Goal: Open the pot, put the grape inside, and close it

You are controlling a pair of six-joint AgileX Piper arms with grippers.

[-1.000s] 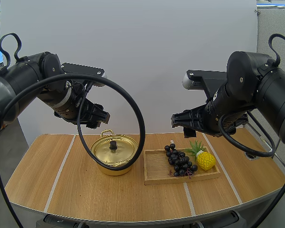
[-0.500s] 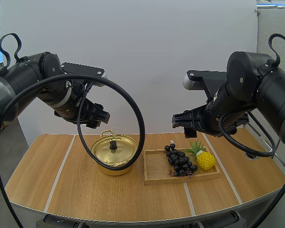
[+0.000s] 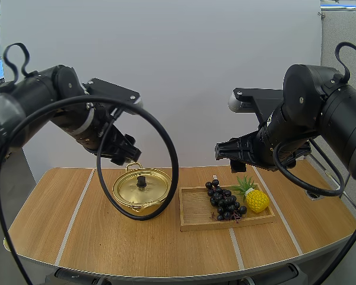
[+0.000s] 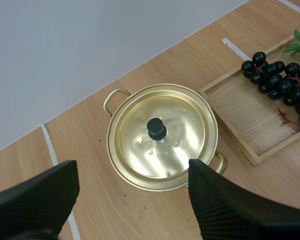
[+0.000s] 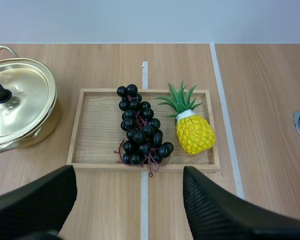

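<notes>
Black left tool [image 4: 131, 172] agape above the lidded pot [image 4: 177, 142]; right tool [image 5: 129, 176] agape over the tray [image 5: 97, 131].

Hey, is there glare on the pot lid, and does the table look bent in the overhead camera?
High view: yes, the front edge of the table bows in a curve, a wide-lens effect. Left wrist view: the lid shows soft pale reflections around its black knob, nothing washed out. Right wrist view: the grapes carry small bright specks; the light is even, with faint shadows.
</notes>
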